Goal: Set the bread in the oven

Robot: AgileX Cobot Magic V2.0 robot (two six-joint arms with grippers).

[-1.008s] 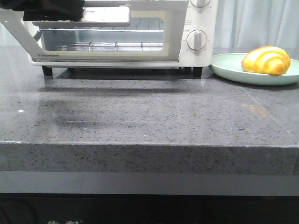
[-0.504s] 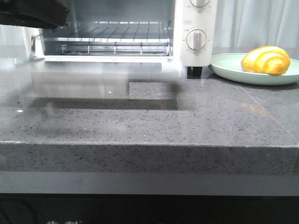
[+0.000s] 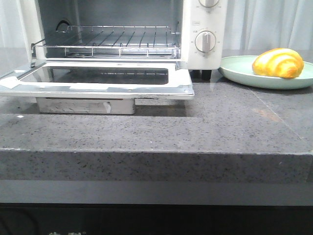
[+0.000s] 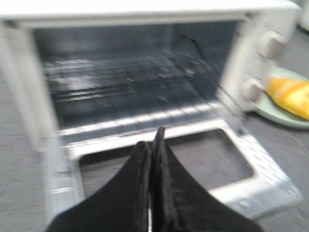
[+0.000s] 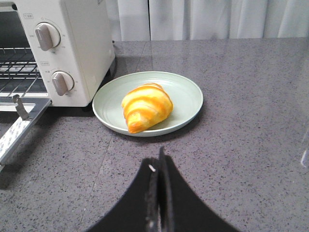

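**Inspector:** Starting at the left: the oven stood on the grey bench with its door dropped flat and the wire rack bare. What of the left hand?

**Assistant:** Clenched on nothing, its fingers pressed together, in front of the open oven mouth. That view was blurred.

**Inspector:** Further right?

**Assistant:** Two dials on the oven's right panel. Just beside the oven sat a pale green plate, and the bread lay on it, outside the oven.

**Inspector:** And the right hand?

**Assistant:** Clenched too, empty, its fingers meeting, near the plate and apart from the bread.
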